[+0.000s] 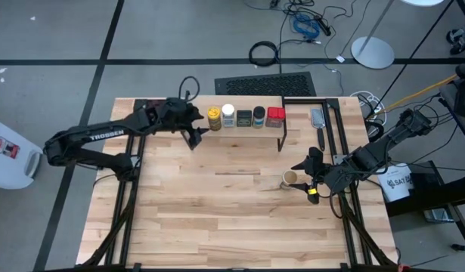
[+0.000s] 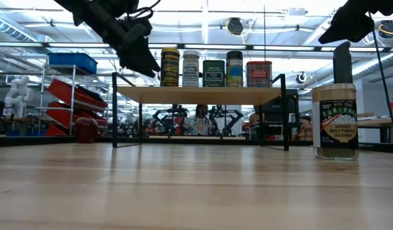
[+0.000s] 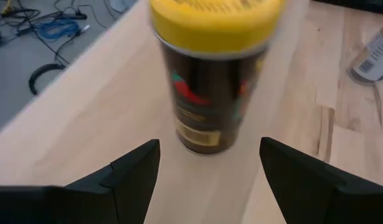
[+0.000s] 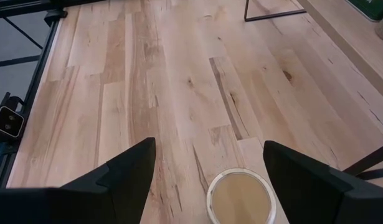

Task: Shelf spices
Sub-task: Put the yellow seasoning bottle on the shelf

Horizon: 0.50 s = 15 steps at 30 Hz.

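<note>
While five spices (image 1: pixel 244 116) line the shelf (image 1: pixel 277 130), one tan-topped jar (image 1: pixel 290 180) off it

This is a robotics lab or workshop. The butcher-block bench (image 1: pixel 217 219) stands on a grey floor marked with dark tape lines, and loose cables (image 1: pixel 304 23) lie coiled there beside a black floor mat (image 1: pixel 265 83). The low view looks into a long open hall with rows of ceiling strip lights (image 2: pixel 202 13), red storage bins (image 2: pixel 68 96) on racks, a white robot arm (image 2: pixel 16 92) and further dark robot arms (image 2: pixel 167 118) at benches far behind
</note>
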Motion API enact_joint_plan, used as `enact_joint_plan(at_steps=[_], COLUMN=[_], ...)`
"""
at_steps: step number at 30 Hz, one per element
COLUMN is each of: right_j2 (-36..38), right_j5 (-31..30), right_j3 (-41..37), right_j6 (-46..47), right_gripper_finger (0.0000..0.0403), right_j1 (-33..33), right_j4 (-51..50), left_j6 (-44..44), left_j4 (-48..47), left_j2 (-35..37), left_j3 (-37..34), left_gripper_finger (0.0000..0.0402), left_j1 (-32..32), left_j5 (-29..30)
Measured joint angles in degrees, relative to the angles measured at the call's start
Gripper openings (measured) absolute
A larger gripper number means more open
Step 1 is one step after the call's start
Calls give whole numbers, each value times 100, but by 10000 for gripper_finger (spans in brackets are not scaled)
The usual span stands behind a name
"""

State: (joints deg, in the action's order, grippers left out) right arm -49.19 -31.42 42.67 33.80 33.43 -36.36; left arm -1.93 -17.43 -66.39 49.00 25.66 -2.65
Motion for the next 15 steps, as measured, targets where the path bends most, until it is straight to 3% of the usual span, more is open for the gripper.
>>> enact_joint_plan(at_steps=[15], right_j2=[0], right_j5=[-2], right_j3=[0], right_j6=[2], right_gripper_finger=[286], right_j1=[0], right_j4=[-18], left_j6=[-156], left_j4=[623], left_j2=[0], left_j3=[-309], left_gripper_finger=[286], left_j1=[-143], left_j5=[253])
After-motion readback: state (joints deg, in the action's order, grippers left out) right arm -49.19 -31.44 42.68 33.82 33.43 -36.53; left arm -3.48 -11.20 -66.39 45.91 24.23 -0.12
